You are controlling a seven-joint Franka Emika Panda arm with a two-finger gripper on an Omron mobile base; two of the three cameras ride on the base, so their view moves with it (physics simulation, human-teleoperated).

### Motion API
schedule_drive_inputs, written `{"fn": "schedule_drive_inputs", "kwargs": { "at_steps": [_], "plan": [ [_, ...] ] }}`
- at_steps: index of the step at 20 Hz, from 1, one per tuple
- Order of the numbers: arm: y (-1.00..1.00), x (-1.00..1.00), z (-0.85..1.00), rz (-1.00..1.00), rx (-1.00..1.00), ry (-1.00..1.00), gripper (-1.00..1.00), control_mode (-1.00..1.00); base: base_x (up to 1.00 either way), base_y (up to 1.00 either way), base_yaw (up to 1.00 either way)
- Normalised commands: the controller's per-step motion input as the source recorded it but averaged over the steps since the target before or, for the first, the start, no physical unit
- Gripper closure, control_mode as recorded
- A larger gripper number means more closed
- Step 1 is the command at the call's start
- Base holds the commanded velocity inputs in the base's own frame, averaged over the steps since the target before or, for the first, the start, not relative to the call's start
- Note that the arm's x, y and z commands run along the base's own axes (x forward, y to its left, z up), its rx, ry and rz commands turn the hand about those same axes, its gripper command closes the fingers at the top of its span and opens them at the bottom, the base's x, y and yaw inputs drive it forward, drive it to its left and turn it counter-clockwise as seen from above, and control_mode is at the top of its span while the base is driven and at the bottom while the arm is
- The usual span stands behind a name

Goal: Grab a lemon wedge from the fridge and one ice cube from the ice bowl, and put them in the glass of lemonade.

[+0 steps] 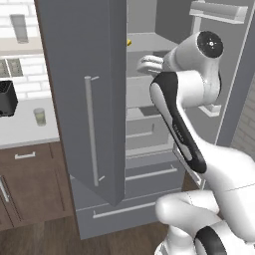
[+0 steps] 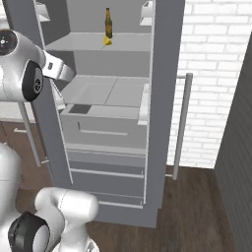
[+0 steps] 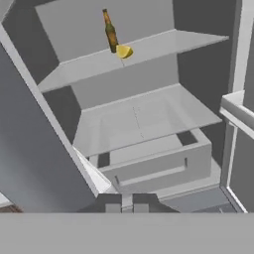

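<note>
Open fridge [image 2: 162, 74]. Empty gripper [image 3: 126, 207], fingers slightly apart, faces the shelves. Beyond it, a lemon wedge [image 3: 123, 51] touches a brown bottle [image 3: 110, 31].

Rendered home kitchen. Tall grey fridge [image 2: 162, 98], both doors open, long silver handles, shelves and crisper boxes inside, two drawers with bar handles below. Brown bottle [image 2: 108, 22] with lemon wedge [image 2: 106, 42] just beside it on an upper shelf. Left of the fridge: pale counter [image 1: 22, 130] over brown wood cabinets [image 1: 30, 182] with bar pulls, white brick-tile wall, black toaster [image 1: 7, 97], glass of lemonade [image 1: 40, 116] on the counter. Dark wood floor [image 2: 197, 211].
</note>
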Motion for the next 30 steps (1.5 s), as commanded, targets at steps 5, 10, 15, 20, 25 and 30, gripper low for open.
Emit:
{"fn": "schedule_drive_inputs", "kwargs": {
  "at_steps": [5,10,15,20,25,30],
  "plan": [
    [0.00,0.50,-0.18,0.07,0.24,0.15,-1.00,-1.00,0.00,0.00,0.00],
    [0.00,0.68,-0.28,0.09,0.41,0.04,-1.00,-1.00,0.00,0.00,0.00],
    [0.18,0.39,-0.04,0.11,0.40,0.00,-1.00,-1.00,0.00,0.00,0.00],
    [0.41,0.10,0.00,0.18,0.18,0.12,-1.00,-1.00,0.00,0.00,0.00],
    [0.42,0.00,-0.01,0.21,0.10,0.11,-1.00,-1.00,0.00,0.00,0.00],
    [0.06,0.00,0.00,0.19,0.12,0.05,-1.00,-1.00,0.00,0.00,0.00]
  ]
}}
